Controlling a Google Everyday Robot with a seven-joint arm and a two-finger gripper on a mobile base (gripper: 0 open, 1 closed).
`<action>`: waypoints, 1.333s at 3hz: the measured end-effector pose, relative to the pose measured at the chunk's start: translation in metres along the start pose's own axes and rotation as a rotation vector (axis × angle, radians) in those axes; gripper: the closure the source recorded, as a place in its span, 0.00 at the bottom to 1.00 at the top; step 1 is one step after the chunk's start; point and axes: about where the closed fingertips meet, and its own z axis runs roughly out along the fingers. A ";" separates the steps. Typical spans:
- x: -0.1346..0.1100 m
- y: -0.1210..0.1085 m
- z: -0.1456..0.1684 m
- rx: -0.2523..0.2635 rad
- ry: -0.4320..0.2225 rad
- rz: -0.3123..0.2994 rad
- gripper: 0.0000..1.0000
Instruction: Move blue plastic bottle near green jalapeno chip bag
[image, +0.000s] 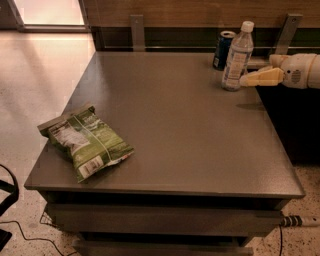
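Note:
The blue plastic bottle (237, 56), clear with a white cap and pale label, stands upright at the table's far right. The green jalapeno chip bag (85, 141) lies flat at the near left corner, far from the bottle. My gripper (246, 80) reaches in from the right edge above the table, its cream fingertips just right of the bottle's lower part, close to it or touching.
A dark blue soda can (222, 49) stands just behind and left of the bottle. The grey table (175, 125) has a wooden wall with metal brackets (137, 31) behind it. Cables lie on the floor at the lower left and right.

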 end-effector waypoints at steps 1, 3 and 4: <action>-0.002 0.001 0.014 -0.036 -0.046 -0.006 0.00; -0.037 0.011 0.031 -0.113 -0.082 -0.098 0.01; -0.035 0.012 0.034 -0.116 -0.080 -0.093 0.23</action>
